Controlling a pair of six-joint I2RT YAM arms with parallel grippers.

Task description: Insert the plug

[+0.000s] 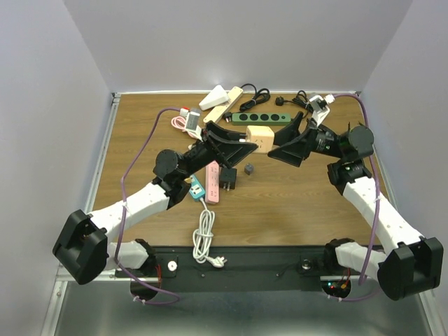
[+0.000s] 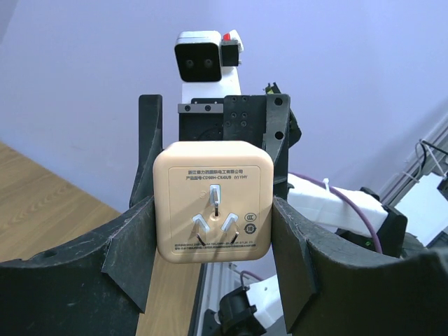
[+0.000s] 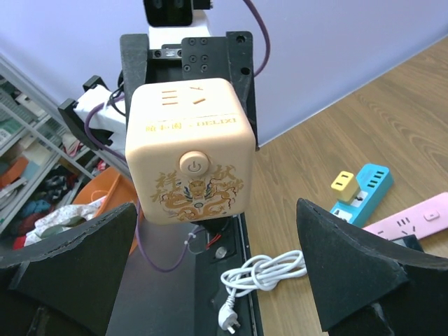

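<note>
We held the cube (image 2: 213,203) aloft mid-table, left gripper (image 2: 212,210) clamped on its sides, right gripper (image 3: 215,210) spread wide facing it; next, we judged, the right gripper needed to close on it and take it over from the left.

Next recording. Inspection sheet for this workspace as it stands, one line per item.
Surface: wooden table.
Job's things: beige cube adapter, prongs toward the left wrist camera; green power strip at the back.
Clutter: pink strip, blue strip, black adapter.
Grippers: left gripper shut on its sides; right gripper open, facing it.
Cables: coiled white cord near the front edge; purple arm cables.
Surroundings: white walls; shelving beyond the table.
</note>
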